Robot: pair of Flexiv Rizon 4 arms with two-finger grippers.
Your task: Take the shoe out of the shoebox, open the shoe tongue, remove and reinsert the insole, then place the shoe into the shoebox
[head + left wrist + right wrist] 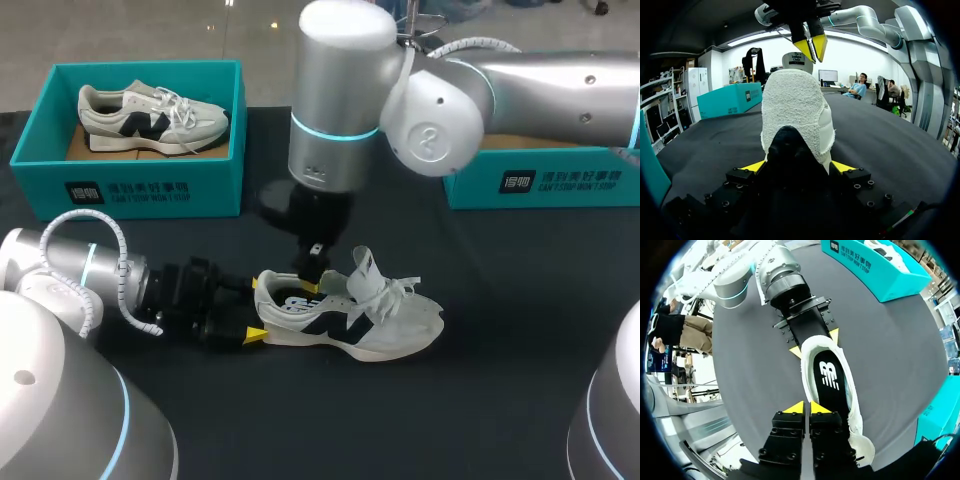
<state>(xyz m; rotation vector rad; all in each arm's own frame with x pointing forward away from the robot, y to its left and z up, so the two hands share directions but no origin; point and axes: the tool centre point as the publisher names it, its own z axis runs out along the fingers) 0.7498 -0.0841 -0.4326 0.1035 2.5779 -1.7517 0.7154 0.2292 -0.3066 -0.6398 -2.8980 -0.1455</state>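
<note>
The sneaker (355, 322) looks light, with a soft upper and a stiffer heel, so we judge the heel the firm hold. The thin insole (832, 382) should flex. The sneaker stands on the black table (520, 400), heel clamped from both sides by our left gripper (256, 309). Our right gripper (807, 408) hangs over the opening, tips pressed together, pinching nothing we can see.

Left end effector (256, 308) low, horizontal, clamped on shoe (390, 325); right end effector (806, 408) vertical, fingers together.
</note>
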